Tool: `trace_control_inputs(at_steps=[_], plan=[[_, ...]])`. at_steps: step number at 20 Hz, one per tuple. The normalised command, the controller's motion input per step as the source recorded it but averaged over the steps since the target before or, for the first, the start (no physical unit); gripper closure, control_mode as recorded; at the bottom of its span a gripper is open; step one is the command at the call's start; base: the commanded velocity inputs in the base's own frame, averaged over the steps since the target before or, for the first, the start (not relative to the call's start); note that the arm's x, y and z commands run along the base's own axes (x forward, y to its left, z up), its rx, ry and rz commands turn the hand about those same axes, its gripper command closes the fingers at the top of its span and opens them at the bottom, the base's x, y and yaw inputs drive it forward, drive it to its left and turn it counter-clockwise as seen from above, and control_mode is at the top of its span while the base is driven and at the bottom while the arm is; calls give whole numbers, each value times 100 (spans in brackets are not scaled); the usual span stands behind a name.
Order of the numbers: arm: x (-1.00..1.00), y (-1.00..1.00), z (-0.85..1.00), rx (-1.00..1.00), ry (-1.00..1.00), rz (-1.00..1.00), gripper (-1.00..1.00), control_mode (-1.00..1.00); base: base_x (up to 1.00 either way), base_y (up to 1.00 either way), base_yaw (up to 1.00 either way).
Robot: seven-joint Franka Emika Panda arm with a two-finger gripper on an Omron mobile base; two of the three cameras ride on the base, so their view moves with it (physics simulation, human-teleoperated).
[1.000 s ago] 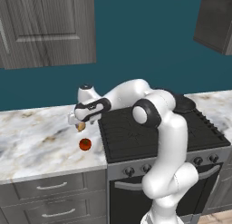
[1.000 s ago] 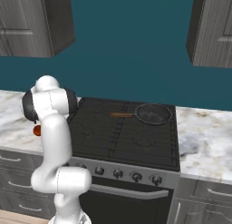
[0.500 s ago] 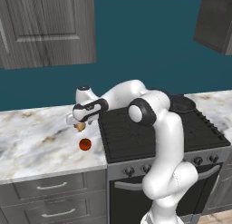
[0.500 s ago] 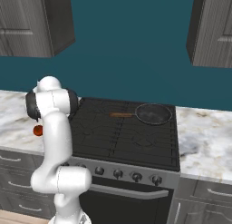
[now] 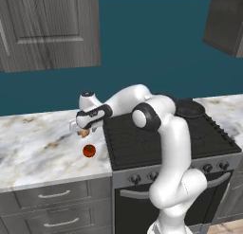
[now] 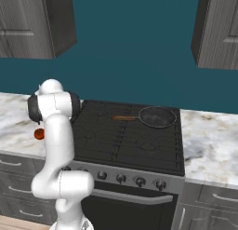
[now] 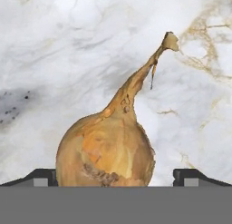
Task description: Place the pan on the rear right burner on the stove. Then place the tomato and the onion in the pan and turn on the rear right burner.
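The tan onion lies on the marble counter with its stalk pointing away, between the two tips of my open gripper; a gap shows on the right side. In the left base view my gripper hangs over the onion, left of the stove. The red tomato lies just nearer on the counter, also visible as the tomato behind my arm. The black pan sits on the rear right burner with its wooden handle pointing left; from the left it is the pan.
Marble counter stretches left of the stove and more counter lies to its right. A row of knobs runs along the stove front. Grey wall cabinets hang above.
The hand has shifted slightly left and lower over the onion. The jaws have stayed wide open; tomato, onion and pan have not moved.
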Motion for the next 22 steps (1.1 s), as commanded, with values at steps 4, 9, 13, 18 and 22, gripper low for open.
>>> trace_control_inputs(at_steps=[4,9,13,18,22], plan=[[0,0,-14,0,0,0,100,-100,0,0,0],[-4,-10,-1,0,-4,0,100,-100,0,0,0],[-17,-12,31,0,-12,0,100,-100,0,0,0],[-23,-27,53,0,-13,0,100,-100,0,0,0],[-5,-30,60,0,-5,0,100,-100,0,0,0]])
